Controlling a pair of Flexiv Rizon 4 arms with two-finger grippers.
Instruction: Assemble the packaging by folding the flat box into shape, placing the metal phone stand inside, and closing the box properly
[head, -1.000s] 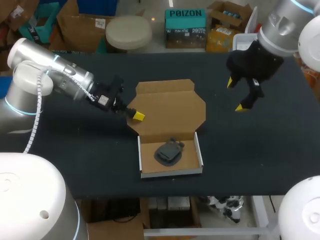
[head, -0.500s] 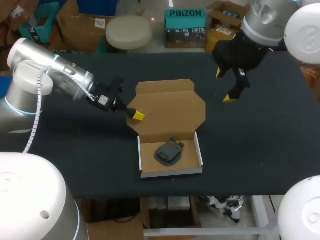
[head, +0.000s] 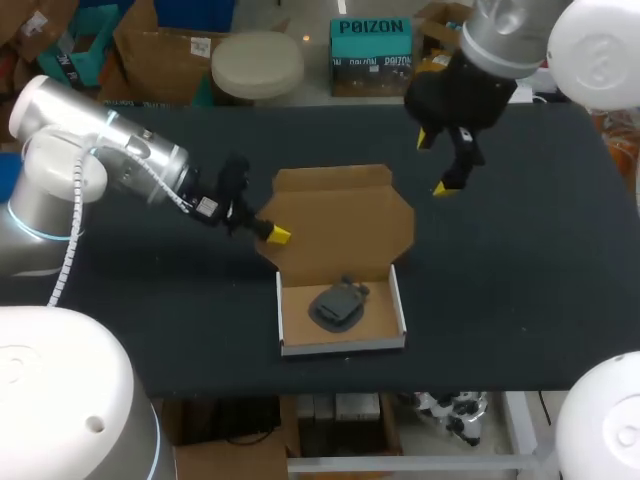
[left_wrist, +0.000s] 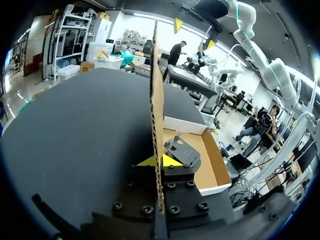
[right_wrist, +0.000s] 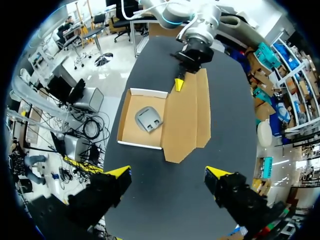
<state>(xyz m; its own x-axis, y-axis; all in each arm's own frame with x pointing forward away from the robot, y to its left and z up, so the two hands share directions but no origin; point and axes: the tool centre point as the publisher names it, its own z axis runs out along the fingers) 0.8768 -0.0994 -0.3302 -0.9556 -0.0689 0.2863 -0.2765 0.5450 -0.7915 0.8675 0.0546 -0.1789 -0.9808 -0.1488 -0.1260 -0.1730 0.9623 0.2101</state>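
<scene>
Box (head: 284, 318) is folded, phone stand (head: 338, 303) seated inside; lid (head: 345, 220), apparently pinched in left end effector (head: 277, 234), is not yet closed; right end effector (head: 431, 164) is held open beyond it.

The brown cardboard box (head: 284, 322) is sitting with its tray folded up and its lid (head: 340, 215) lying open behind, the dark metal phone stand (head: 338, 303) resting inside the tray

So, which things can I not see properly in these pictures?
Left gripper: head view, one finger is hidden under the lid.
Phone stand: right wrist view, too small for detail.
Lid's face: left wrist view, seen only edge-on.
Right gripper: head view, its arm is cut off by the top edge.
</scene>
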